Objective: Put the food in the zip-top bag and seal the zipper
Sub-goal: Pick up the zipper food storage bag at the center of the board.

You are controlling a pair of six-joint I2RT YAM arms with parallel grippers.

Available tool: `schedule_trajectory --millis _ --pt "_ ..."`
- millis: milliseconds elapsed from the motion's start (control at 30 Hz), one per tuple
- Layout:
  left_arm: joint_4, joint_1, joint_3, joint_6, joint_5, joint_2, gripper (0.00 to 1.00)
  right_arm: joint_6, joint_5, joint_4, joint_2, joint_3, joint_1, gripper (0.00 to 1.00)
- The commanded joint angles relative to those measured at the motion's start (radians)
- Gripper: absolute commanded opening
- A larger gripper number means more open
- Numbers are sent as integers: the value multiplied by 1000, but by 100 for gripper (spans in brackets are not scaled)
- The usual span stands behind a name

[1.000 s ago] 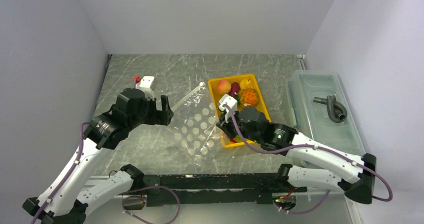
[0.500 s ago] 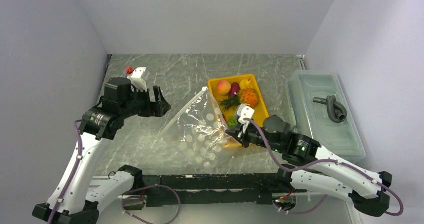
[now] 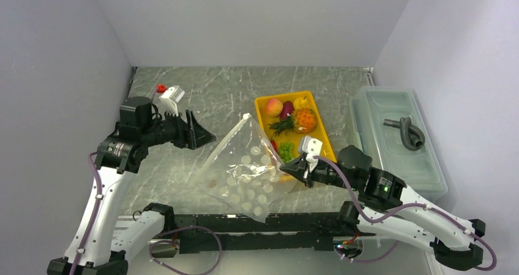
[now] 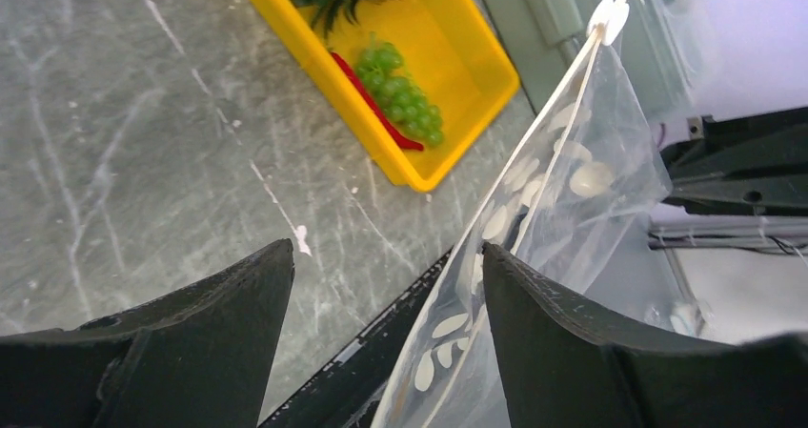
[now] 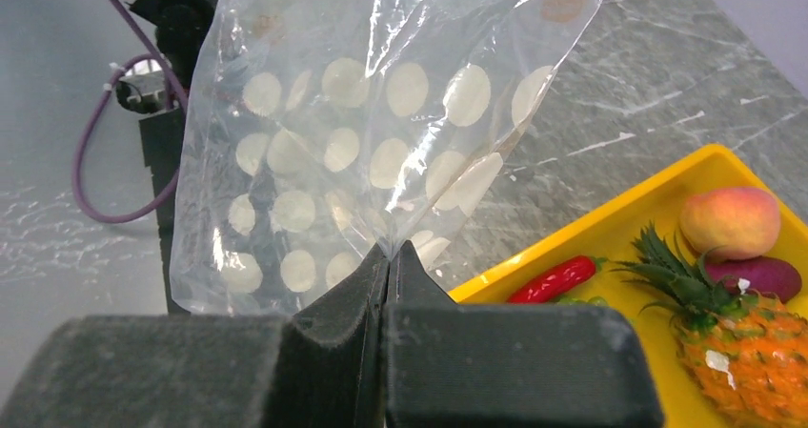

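Note:
The clear polka-dot zip-top bag (image 3: 245,171) hangs lifted over the table's near side. My right gripper (image 3: 295,169) is shut on its right edge, and the film bunches at my closed right gripper (image 5: 389,252). The pale zipper (image 4: 534,142) runs up the bag's (image 4: 581,180) left edge, beyond my left gripper's (image 4: 388,249) open jaws and close to the right finger (image 4: 572,342). The left gripper (image 3: 197,134) sits just left of the bag. The food lies in the yellow tray (image 3: 262,106): peach (image 3: 273,107), pineapple (image 3: 304,120), grapes (image 4: 400,94), chilli (image 5: 557,277).
A translucent lidded bin (image 3: 392,165) holding a grey hose piece (image 3: 407,133) stands right of the tray. The black rail (image 3: 257,223) with the arm bases runs along the near edge under the bag. Grey walls close in left, right and back.
My right gripper has pulled back toward the near edge and lifted the bag off the table. My left arm has risen, turned toward the bag, and its jaws have narrowed a little.

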Motion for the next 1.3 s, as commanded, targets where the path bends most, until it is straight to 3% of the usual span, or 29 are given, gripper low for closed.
schedule_trajectory --millis 0,633,1267 --pt "48 16 -18 -2 165 -29 76 -30 -65 6 -37 19 4 0" --pt "52 21 -64 1 419 -59 68 -41 -142 22 -112 12 4 0" --pt "97 -6 -130 -16 481 -111 70 -38 -140 65 -100 35 4 0"
